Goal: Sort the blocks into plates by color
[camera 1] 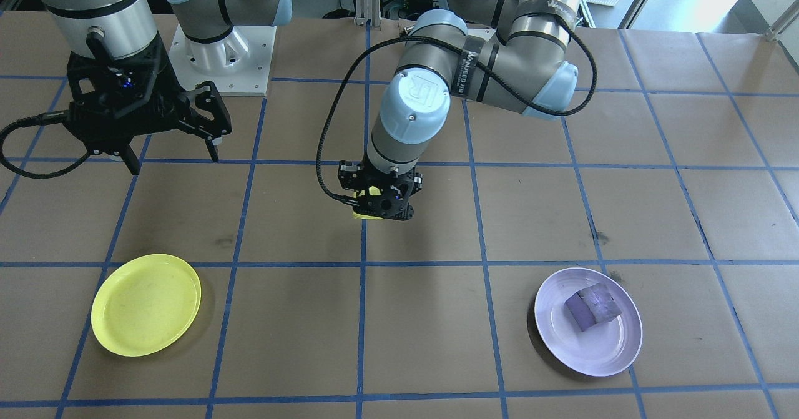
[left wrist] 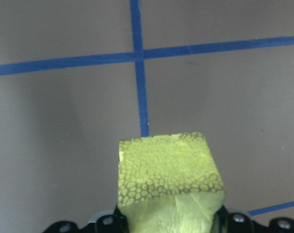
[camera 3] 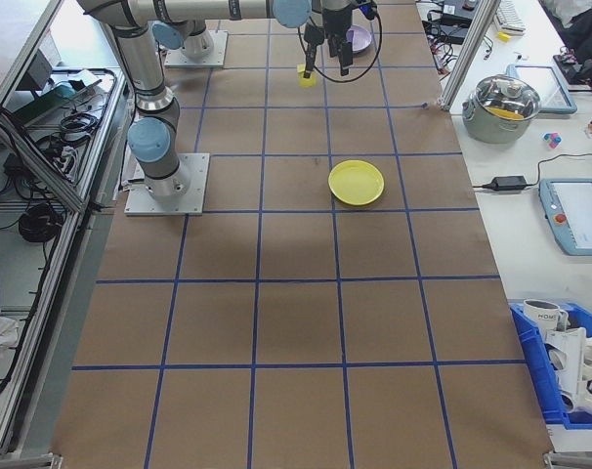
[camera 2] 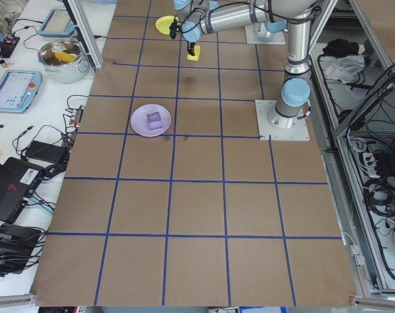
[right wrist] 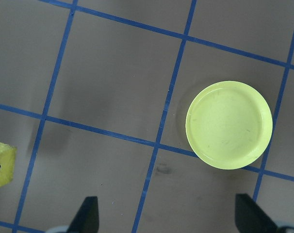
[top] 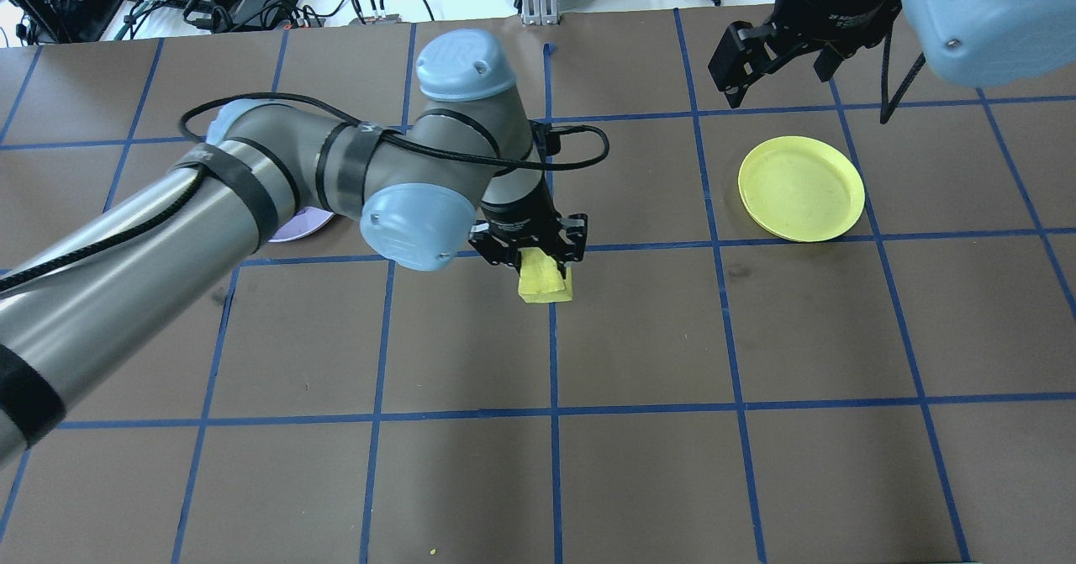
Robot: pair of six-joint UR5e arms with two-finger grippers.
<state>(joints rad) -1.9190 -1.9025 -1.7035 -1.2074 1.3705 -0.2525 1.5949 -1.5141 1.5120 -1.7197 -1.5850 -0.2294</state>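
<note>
Blocks: the yellow block (top: pixel 546 281) is clamped in the left gripper (top: pixel 533 253), near the middle of the bench (top: pixel 639 463) and close to a crossing of the blue tape lines. The left wrist view shows the block (left wrist: pixel 169 182) projecting beyond the gripper with the brown surface behind it; it does not touch the bench. The purple block (camera 1: pixel 593 307) lies inside the lavender plate (camera 1: pixel 615 350), on the left arm's side.

Plates: the yellow plate (camera 1: pixel 146 304) sits on the right arm's side, well apart from the lavender plate, and holds nothing.

Right gripper (camera 1: pixel 173 158): raised above the bench near its own base, fingers spread apart, nothing between them. The right wrist view looks down on the yellow plate (right wrist: pixel 229 124), with the two fingertips (right wrist: pixel 87 214) wide apart at the bottom edge.

Bench surface: brown paper, divided into squares by tape.
</note>
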